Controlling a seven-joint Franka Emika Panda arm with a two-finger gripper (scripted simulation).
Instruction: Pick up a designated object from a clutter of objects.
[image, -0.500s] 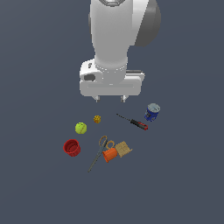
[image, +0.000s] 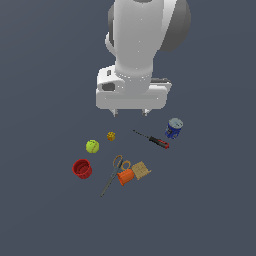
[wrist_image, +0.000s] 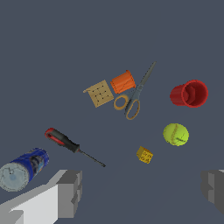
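The tan ridged block lies on the floor touching the orange cup; in the wrist view the block sits beside the cup. My gripper hangs open and empty high above the clutter, over the spot between the golden cube and the screwdriver. Its fingers stand wide apart in the wrist view, gripper. The block is a good way from the gripper, toward the viewer in the exterior view.
Scissors lie against the orange cup. A red cup and a yellow-green ball are at the exterior view's left. A blue can is at the exterior view's right. The floor is plain dark grey.
The arm has shifted slightly; the hand sits a little more to the right in the exterior view, at about the same height. The objects have not moved.
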